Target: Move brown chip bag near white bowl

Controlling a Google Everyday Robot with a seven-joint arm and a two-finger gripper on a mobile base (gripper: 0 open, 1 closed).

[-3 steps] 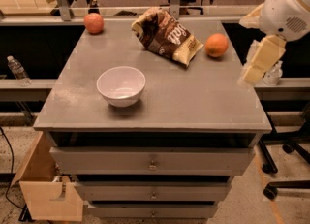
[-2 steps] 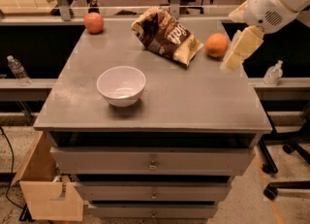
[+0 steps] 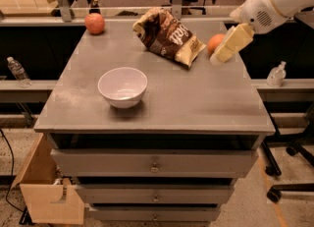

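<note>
The brown chip bag point(image 3: 168, 37) lies crinkled at the back of the grey table top point(image 3: 196, 98), with a cream-yellow end towards the right. The white bowl point(image 3: 122, 86) stands left of the middle, nearer the front, well apart from the bag. My gripper point(image 3: 226, 46) hangs from the white arm point(image 3: 277, 2) at the upper right, above the table's right side, just right of the bag and in front of an orange fruit point(image 3: 214, 43). It holds nothing.
A red-orange fruit point(image 3: 94, 23) sits at the table's back left corner. Drawers point(image 3: 154, 164) run below the top. A cardboard box point(image 3: 46, 191) stands on the floor at the left. A water bottle point(image 3: 17, 71) and a small bottle point(image 3: 276, 74) stand on side ledges.
My arm and gripper have moved left from beyond the table's right edge to over the table, close to the orange fruit and the bag. Bag and bowl have not moved.
</note>
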